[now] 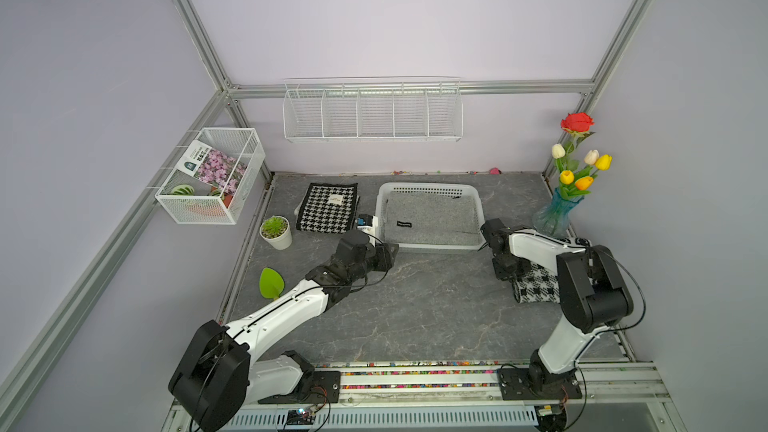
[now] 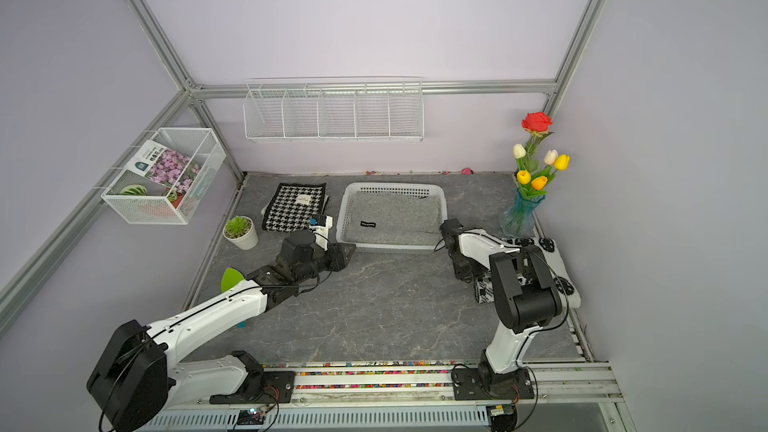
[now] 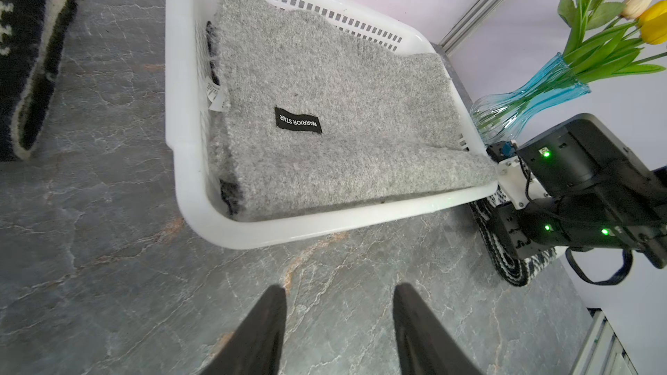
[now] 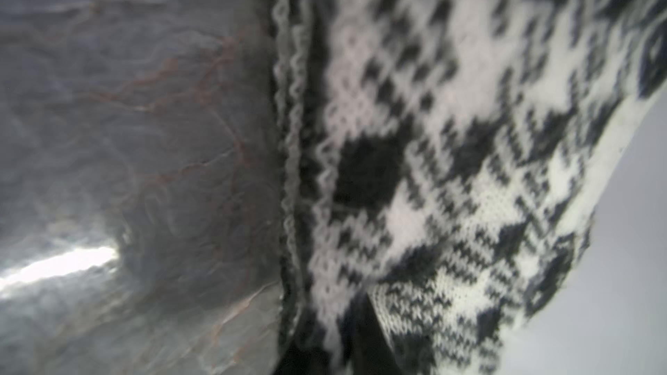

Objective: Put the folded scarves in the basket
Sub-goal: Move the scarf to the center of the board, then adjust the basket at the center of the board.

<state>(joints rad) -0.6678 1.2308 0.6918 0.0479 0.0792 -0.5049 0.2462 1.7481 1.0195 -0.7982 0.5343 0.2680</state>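
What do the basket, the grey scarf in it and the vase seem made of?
The basket: white plastic, smooth, slightly glossy, moulded slots. The grey scarf: fuzzy knit, perhaps wool or acrylic. The vase: clear blue-tinted glass, probably; stems show through.

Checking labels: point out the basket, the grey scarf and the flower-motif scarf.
basket (image 3: 180, 84): left wrist view, bare rim.
grey scarf (image 3: 379, 110): left wrist view, knit beside its label.
flower-motif scarf (image 4: 469, 138): right wrist view, patterned knit.
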